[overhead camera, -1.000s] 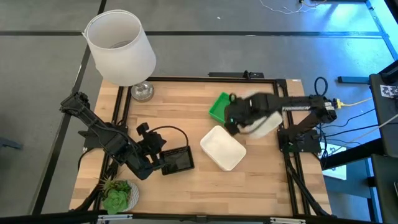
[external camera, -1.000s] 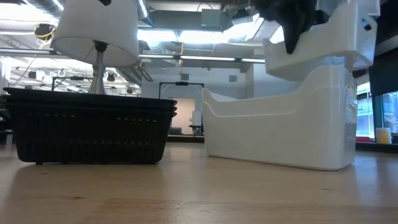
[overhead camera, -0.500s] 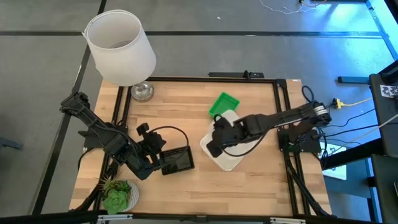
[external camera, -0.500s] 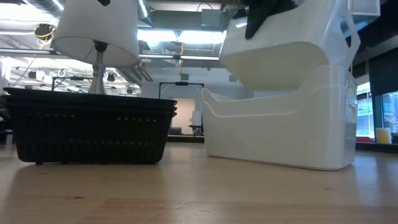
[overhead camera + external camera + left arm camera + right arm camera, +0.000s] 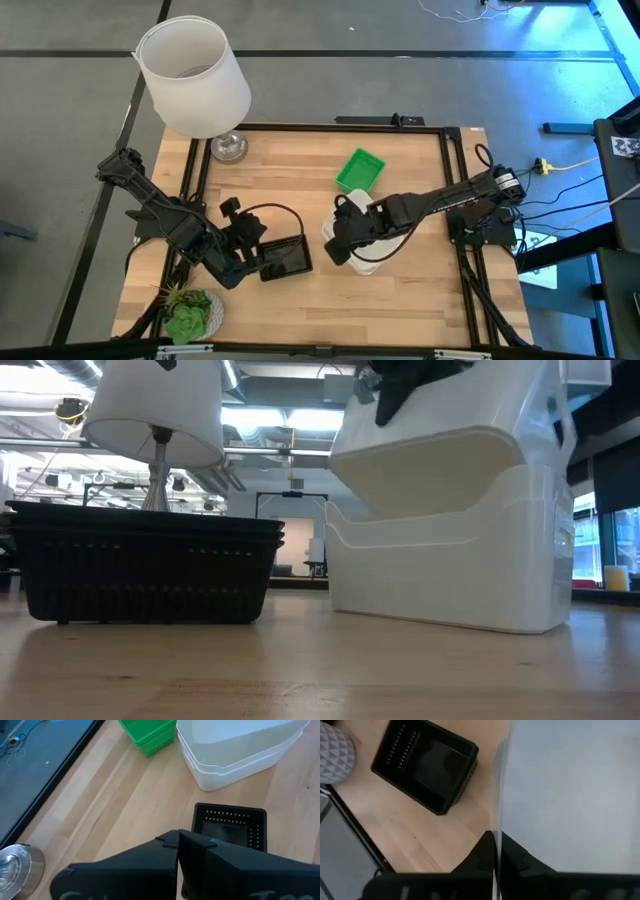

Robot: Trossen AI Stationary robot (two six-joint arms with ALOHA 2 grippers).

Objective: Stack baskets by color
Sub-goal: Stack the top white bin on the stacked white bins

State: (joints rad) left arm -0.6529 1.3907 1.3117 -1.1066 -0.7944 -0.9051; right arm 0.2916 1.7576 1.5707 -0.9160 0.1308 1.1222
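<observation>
Right gripper (image 5: 345, 245) pinched shut on rim of a tilted white basket (image 5: 430, 470), held atop the white stack (image 5: 450, 580) mid-table; black baskets (image 5: 285, 257) at its 9 o'clock, left gripper (image 5: 262, 262) closed beside them.

Legible text, labels, brands, numbers, signs: none in any view. No lettering can be made out on the baskets, the arms, the table or in the room behind.
</observation>
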